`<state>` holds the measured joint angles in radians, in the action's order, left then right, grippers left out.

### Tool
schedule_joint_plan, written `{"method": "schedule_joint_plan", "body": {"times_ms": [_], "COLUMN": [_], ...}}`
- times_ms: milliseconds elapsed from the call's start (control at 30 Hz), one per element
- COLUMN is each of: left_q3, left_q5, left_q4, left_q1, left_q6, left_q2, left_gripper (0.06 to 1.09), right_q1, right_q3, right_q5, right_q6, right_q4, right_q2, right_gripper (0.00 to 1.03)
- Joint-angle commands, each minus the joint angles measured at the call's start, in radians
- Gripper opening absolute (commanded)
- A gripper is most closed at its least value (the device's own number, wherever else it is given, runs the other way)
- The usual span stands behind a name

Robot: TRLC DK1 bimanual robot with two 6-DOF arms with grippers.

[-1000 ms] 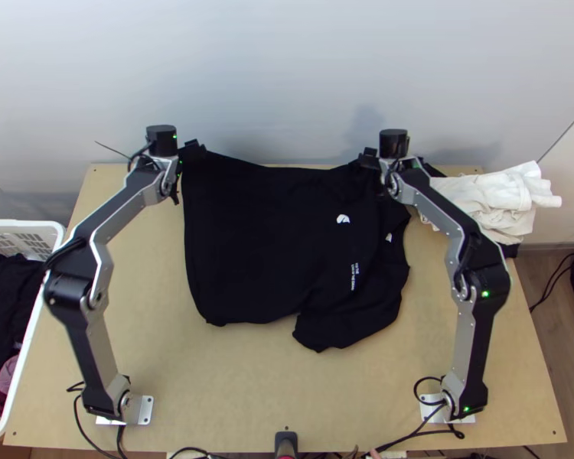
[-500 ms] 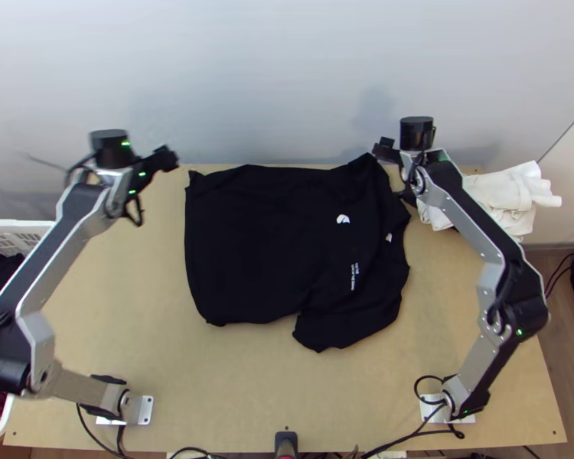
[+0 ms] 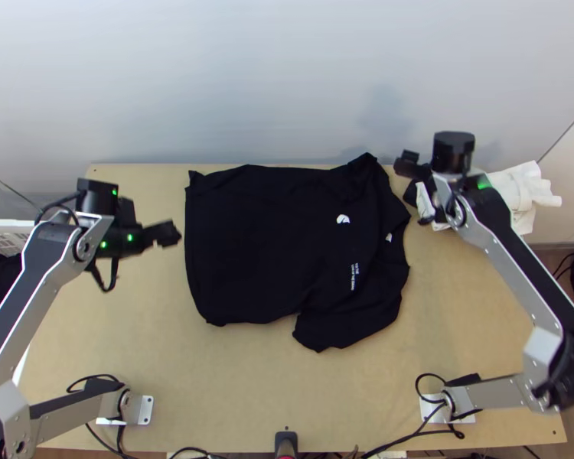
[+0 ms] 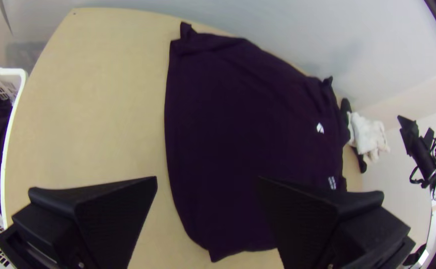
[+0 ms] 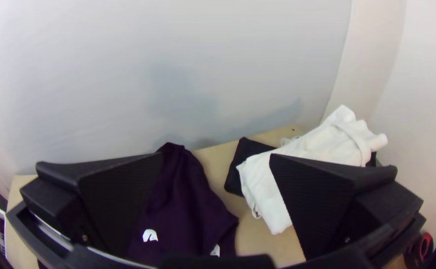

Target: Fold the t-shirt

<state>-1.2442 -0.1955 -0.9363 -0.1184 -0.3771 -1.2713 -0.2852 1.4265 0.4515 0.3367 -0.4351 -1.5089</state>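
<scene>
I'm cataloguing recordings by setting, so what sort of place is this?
Probably a workshop or lab station for practising laundry folding: two robot arms are mounted on a wooden table, a black t-shirt lies between them, and a white plastic basket holds more clothes.

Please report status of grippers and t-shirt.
Left gripper open, empty. Right gripper open, empty. Black t-shirt spread on table. White cloth beyond collar side, not on shirt.

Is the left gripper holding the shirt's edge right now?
No, the left gripper has its fingers spread wide apart, with the black t-shirt lying flat on the table beyond them.
</scene>
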Motion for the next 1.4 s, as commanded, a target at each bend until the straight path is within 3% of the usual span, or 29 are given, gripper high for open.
{"method": "schedule_joint_plan", "body": {"times_ms": [0,500,833,967,1067,1200,1367], "left_q3": [0.052,0.391,0.433,0.428,0.419,0.414,0.327], "left_q5": [-0.05,0.076,0.111,0.116,0.137,0.232,0.249], "left_q4": [-0.205,0.09,0.185,0.218,0.238,0.324,0.344], "left_q1": [-0.083,-0.345,-0.405,-0.42,-0.423,-0.431,-0.412], "left_q6": [0.04,-0.034,-0.086,-0.12,-0.135,-0.149,-0.154], "left_q2": [0.032,0.035,-0.051,-0.082,-0.102,-0.105,-0.129], "left_gripper": [1.02,1.02,0.97,0.79,0.58,0.1,0.1], "right_q1": [-0.011,-0.089,-0.112,-0.123,-0.152,-0.229,-0.321], "right_q3": [-0.115,-0.178,-0.21,-0.235,-0.239,-0.247,-0.282], "right_q5": [-0.037,-0.04,-0.057,-0.06,-0.109,-0.244,-0.32], "right_q6": [0.03,0.035,0.035,0.033,0.032,0.03,0.032], "right_q4": [-0.051,-0.235,-0.281,-0.289,-0.337,-0.445,-0.488], "right_q2": [0.128,0.234,0.262,0.269,0.271,0.273,0.277], "right_gripper": [0.99,0.98,0.98,0.98,0.98,0.98,0.95]}}
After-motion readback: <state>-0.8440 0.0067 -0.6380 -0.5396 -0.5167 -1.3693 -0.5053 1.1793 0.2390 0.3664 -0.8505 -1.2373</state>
